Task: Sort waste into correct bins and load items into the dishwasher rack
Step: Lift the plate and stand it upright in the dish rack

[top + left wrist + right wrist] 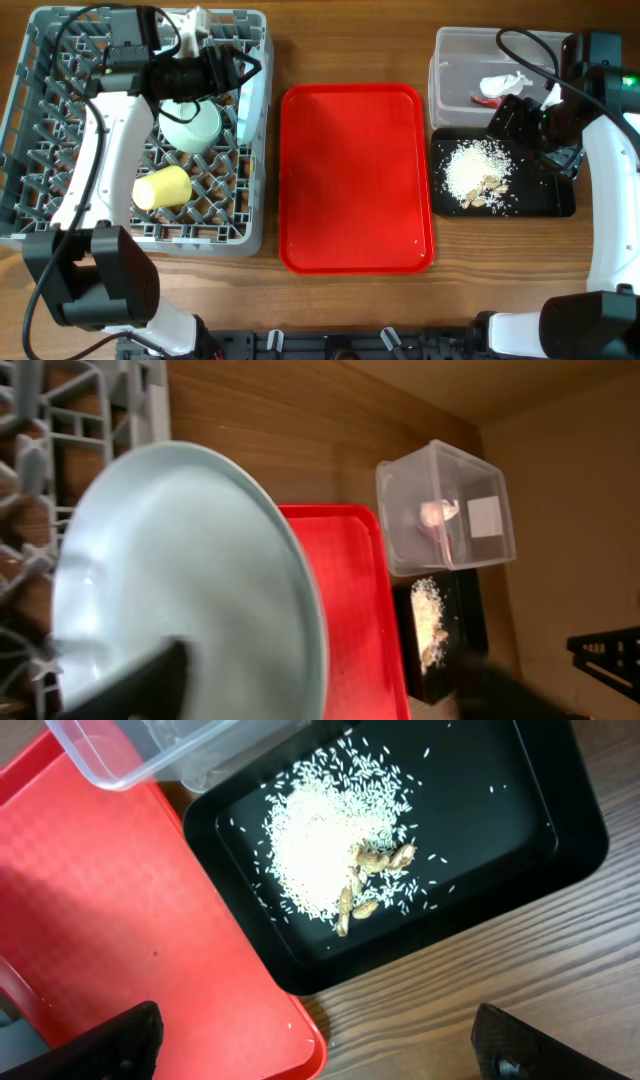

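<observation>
While the plate (180,560) stands on edge among the pegs at the right side of the dishwasher rack (60,25), upper left of the overhead frame, the left gripper (320,665) sits over it with jaws spread wide. In the wrist view one finger lies across the plate's face and the other is well off at lower right, apart from the rim. Judgement: the pegs carry the plate, not the grip. Set upright, it takes little room.

Also in the rack: a pale bowl (192,128) near centre, and a yellow cup (162,187) below it, apparently on its side.

The right gripper (315,1020) hangs over the far edge of the black tray (520,810), right of frame, jaws wide and empty. The tray holds a heap of rice (320,850) with a few brown scraps (375,860), so food waste is likely kept here. The clear tub (450,60), just above it, holds the tissue (505,84) and the wrapper (487,100), the dry waste. A red serving tray (355,180) lies between rack and bins.

Surface: the tabletop (350,40) is brown wood grain, matte. Room: the left wrist view shows a plain beige surface beyond the table's edge. A dark latticed thing (605,655) sits at that frame's right edge, too cropped to name.
</observation>
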Controlling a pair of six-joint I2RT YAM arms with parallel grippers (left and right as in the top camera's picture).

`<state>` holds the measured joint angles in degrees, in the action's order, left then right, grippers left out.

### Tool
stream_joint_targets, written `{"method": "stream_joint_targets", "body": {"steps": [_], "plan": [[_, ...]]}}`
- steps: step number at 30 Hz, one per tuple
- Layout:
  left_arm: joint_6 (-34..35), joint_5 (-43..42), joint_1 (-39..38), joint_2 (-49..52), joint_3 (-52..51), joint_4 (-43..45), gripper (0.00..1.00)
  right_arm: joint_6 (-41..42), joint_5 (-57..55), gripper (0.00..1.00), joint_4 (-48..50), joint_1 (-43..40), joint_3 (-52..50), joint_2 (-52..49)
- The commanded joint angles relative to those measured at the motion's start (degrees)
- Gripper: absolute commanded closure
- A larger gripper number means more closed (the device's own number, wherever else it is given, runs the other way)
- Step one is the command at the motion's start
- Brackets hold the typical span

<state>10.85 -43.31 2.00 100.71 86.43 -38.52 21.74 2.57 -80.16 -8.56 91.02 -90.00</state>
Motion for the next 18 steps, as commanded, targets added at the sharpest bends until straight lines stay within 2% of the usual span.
{"method": "stream_joint_targets", "body": {"steps": [1,6,9,11,14,18], "plan": [[-0.09,3.87,0.22,0.04,0.59,0.15,0.0,-1.09,0.52,0.0,0.46,0.02,1.16,0.85],[-0.04,12.7,0.13,-3.93,0.59,-1.68,0.0,-11.61,11.87,0.0,3.26,0.02,1.16,0.85],[0.79,21.84,0.02,-7.04,0.59,-7.67,0.0,-17.84,22.03,0.0,8.61,1.11,1.16,0.85],[1.51,27.82,-0.02,-7.52,0.59,-12.63,0.0,-18.67,25.29,0.0,13.49,3.08,1.16,0.85],[10.12,39.43,0.0,-7.1,0.59,-19.45,0.0,-17.64,22.75,0.0,20.0,6.97,1.16,0.59],[10.58,40.19,-0.31,-6.95,0.59,-24.83,0.0,-12.48,12.87,0.0,20.04,9.03,1.16,-0.61]]}}
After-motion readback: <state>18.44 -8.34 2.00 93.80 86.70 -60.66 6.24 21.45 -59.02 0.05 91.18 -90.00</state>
